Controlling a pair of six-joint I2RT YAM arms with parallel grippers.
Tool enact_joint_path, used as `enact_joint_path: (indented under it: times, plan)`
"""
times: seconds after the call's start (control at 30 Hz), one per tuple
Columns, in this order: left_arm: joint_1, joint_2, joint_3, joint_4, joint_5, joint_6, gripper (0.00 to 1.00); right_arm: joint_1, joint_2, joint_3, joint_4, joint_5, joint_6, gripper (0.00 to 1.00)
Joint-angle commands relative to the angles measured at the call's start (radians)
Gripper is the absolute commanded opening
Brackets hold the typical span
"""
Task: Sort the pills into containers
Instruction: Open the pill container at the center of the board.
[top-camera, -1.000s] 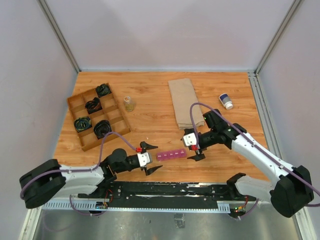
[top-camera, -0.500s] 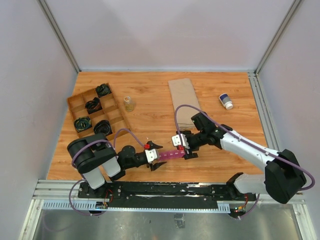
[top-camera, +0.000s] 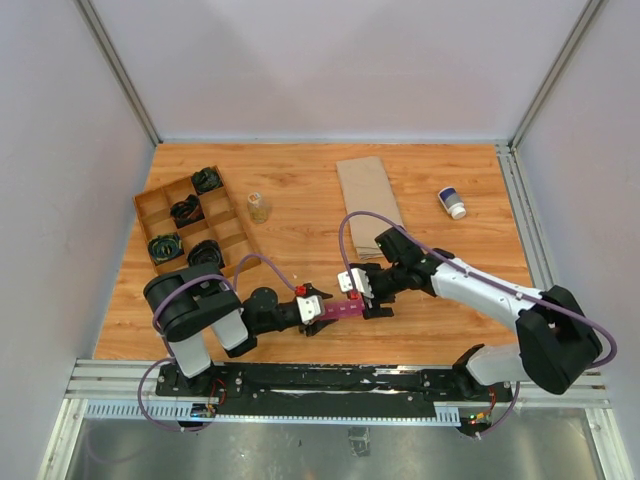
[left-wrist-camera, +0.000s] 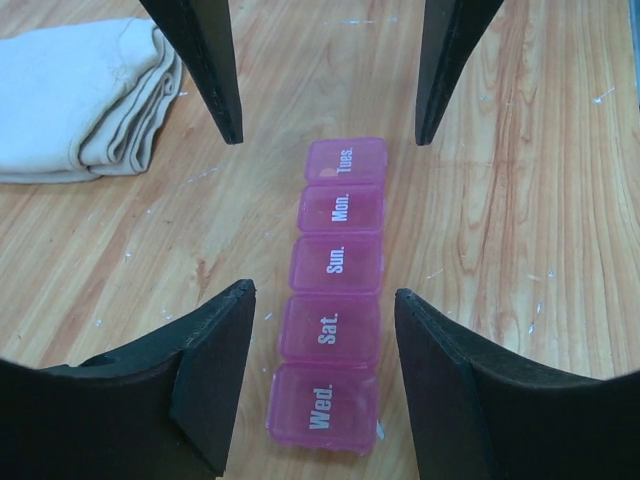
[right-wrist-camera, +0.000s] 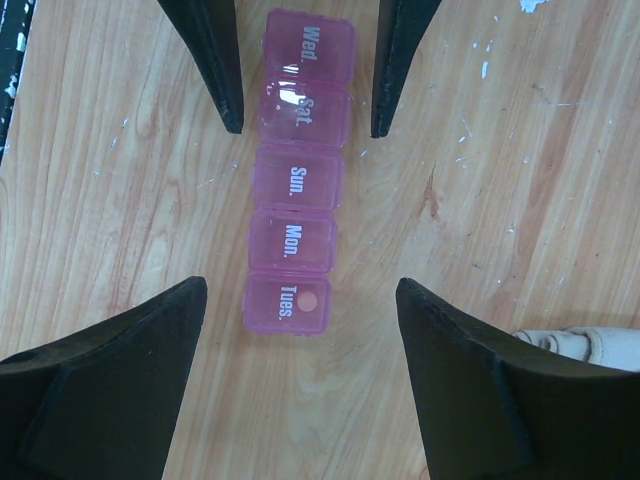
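- The containers (top-camera: 336, 311) are five small square lidded cells joined into one narrow strip of translucent magenta-pink plastic. The corners are rounded and the smooth lids carry white lettering.
- From one end the lids read Wed., Sat., Sun., Mon., Tues. A small round orange dot (right-wrist-camera: 308, 298) shows through the Tues. lid.
- The strip lies flat near the front middle of the scratched, wood-grained table (top-camera: 300, 180). In the top view its long axis runs left to right, with the Tues. end slightly farther from the arms.
- The left gripper (left-wrist-camera: 320, 292) straddles the Wed./Sat. end, its black tapered fingers apart with a narrow gap on each side.
- The right gripper (right-wrist-camera: 300, 285) straddles the Tues. end, spread wide and gripping nothing.
- A folded beige cloth (top-camera: 370, 205) lies beyond the strip, and a divided wooden tray (top-camera: 190, 232) sits well to the left.
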Motion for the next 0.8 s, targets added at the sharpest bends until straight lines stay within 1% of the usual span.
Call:
enact_joint_path:
  times: [0.0,0.13,0.4,0.6,0.77]
  plan:
    - [0.007,0.022,0.013,-0.020,0.017,0.023,0.61,0.022,0.013,-0.002,0.009,0.014,0.025,0.78]
    - [0.007,0.019,0.015,-0.036,0.028,0.022,0.58,0.028,0.020,-0.002,0.021,0.018,0.038,0.78]
    - [0.007,0.026,0.011,-0.055,0.019,0.012,0.57,0.069,0.055,0.005,0.024,0.048,0.052,0.78]
    - [0.007,0.058,0.010,-0.028,-0.007,0.007,0.58,0.092,0.093,0.021,0.039,0.091,0.094,0.74]
    - [0.007,0.068,0.005,-0.007,-0.015,0.003,0.58,0.097,0.099,0.023,0.043,0.105,0.102,0.73]
